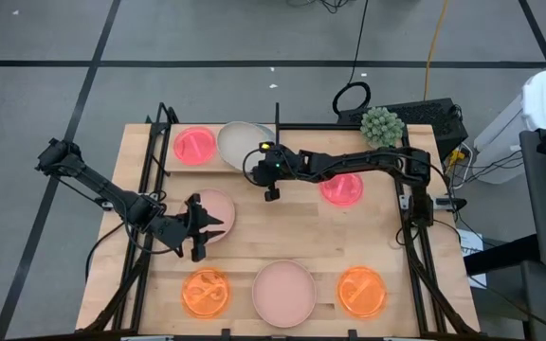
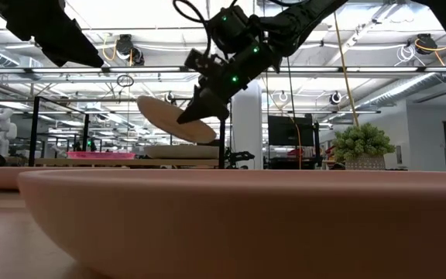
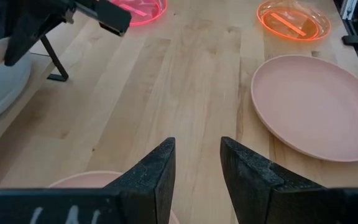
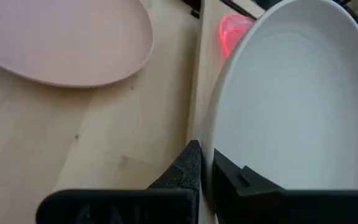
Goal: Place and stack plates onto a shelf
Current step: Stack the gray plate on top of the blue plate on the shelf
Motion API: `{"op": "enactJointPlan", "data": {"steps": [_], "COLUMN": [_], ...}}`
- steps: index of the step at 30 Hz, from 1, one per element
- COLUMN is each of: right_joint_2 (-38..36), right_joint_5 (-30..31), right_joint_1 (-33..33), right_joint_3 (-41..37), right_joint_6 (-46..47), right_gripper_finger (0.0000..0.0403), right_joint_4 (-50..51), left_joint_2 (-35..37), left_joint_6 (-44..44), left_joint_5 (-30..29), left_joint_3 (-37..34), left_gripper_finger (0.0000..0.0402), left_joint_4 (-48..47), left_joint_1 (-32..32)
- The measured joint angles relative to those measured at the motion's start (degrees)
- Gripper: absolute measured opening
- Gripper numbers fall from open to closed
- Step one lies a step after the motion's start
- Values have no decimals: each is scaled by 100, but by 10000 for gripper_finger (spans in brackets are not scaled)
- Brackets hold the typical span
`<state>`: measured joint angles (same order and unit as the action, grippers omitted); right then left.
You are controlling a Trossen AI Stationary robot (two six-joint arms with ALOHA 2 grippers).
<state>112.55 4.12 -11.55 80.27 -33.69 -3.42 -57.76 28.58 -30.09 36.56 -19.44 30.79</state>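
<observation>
My right gripper (image 1: 260, 157) reaches over the shelf (image 1: 171, 163) at the table's far left and is shut on a beige plate (image 1: 243, 140). That plate hangs tilted above the shelf (image 2: 169, 116). A pale plate (image 2: 183, 152) lies flat on the shelf below it. A neon pink plate (image 1: 194, 145) lies on the shelf's left part. My left gripper (image 1: 198, 230) is open above a pale-pink plate (image 1: 218, 206) that lies flat on the table, with nothing between its fingers (image 3: 197, 168). My right gripper pinches the beige plate's rim (image 4: 207, 157) between its two fingers, on the side toward the table's right. The fingers come from the table's right, slanting down. The plate is lifted clear of the shelf and tilted.
On the table lie a neon pink plate (image 1: 341, 188), two orange plates (image 1: 205, 292) (image 1: 361, 290) and a large pale-pink plate (image 1: 284, 292) near the front edge. A potted plant (image 1: 381, 126) stands at the far right. Black shelf posts (image 1: 276, 112) rise beside the held plate.
</observation>
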Motion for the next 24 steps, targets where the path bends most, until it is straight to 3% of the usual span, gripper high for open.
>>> {"op": "enactJointPlan", "data": {"steps": [24], "right_joint_2": [0], "right_joint_5": [227], "right_joint_1": [-50], "right_joint_3": [2], "right_joint_6": [-236], "right_gripper_finger": [28], "right_joint_4": [235], "left_joint_2": [0], "left_joint_6": [18], "left_joint_5": [-1], "left_joint_3": [0], "left_gripper_finger": [134], "left_joint_4": [0], "left_joint_1": [0]}}
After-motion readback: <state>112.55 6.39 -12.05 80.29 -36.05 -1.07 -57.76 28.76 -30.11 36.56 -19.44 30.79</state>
